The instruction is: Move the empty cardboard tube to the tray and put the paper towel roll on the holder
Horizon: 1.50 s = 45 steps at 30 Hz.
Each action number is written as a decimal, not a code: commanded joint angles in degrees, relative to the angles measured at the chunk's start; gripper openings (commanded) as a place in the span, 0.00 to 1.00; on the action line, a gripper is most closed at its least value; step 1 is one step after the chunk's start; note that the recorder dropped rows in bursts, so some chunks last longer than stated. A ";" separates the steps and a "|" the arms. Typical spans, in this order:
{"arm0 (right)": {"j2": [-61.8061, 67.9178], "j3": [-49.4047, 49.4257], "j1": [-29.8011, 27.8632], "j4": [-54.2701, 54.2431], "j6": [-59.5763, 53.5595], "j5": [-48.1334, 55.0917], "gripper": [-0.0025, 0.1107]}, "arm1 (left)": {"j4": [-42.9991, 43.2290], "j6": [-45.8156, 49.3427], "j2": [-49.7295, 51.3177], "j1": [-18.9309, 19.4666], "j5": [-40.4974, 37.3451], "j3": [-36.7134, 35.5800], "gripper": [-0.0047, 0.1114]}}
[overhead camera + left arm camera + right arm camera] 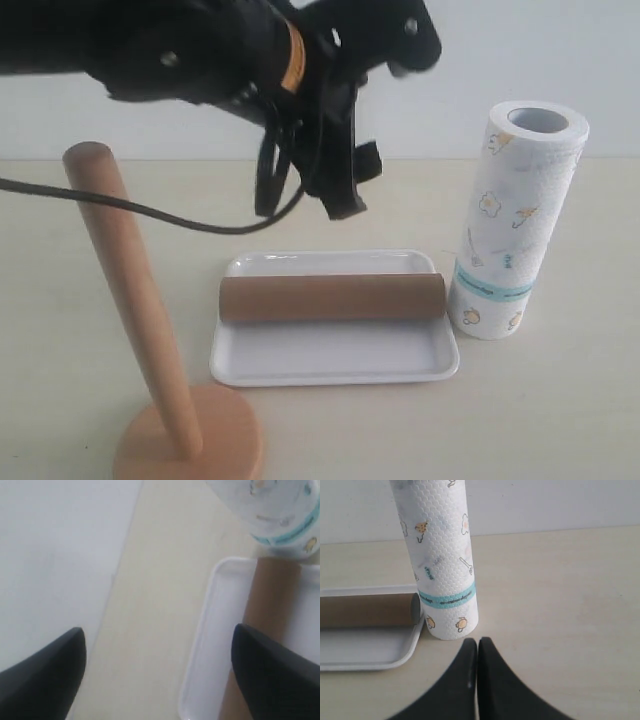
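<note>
Exterior view puts the paper towel roll [515, 225] upright on the tabletop [560, 400], its teal band low and its hollow core open to the top. It stands just beside the right end of the tray [330, 365], possibly touching the rim. The empty cardboard tube [332, 298] lies lengthwise inside the tray, so that half of the task looks done and the roll is the piece left to move.

The roll is probably light and soft. Its embossed paper should give under pressure and offer good friction, though the outer sheet could slide or start to unwind. A hold across the body near mid-height, above the band, seems safest, firm enough to carry it but not to crush the core, which must drop over the post. The roll is thick, so the jaws need to spread wide.

The holder [130, 300] stands well apart to the left, with the tray between it and the roll.

The left gripper [157, 630] hangs above the tray's far edge, jaws spread wide and empty. The right gripper [477, 642] sits well above the tabletop, pressed together, gripping nothing.
</note>
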<state>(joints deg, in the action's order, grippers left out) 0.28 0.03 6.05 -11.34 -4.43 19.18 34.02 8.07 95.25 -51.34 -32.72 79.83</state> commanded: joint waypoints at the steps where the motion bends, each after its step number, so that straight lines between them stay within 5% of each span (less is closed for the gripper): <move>1: -0.28 -0.03 -0.29 0.22 -0.41 -0.06 0.02 | -0.59 -0.31 -7.41 -0.63 1.37 0.15 0.69; 6: -0.28 -0.03 -0.29 0.22 -0.41 -0.06 0.02 | -0.59 -1.23 -16.22 -0.63 -5.09 0.15 0.61; 14: -0.28 -0.03 -0.29 0.22 -0.41 -0.06 0.02 | -0.59 -5.74 -27.95 -0.25 -22.77 0.15 0.09; 24: -0.28 -0.03 -0.29 0.22 -0.41 -0.06 0.02 | -0.59 -26.67 -40.39 -0.25 -31.17 -0.92 0.08; 45: -0.28 -0.03 -0.29 0.22 -0.41 -0.06 0.02 | -0.38 -26.54 -50.71 -0.25 -30.77 -0.92 0.08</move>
<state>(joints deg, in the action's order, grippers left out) 0.28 0.03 6.05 -11.34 -4.43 19.18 33.88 -17.84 45.07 -51.69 -63.34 79.12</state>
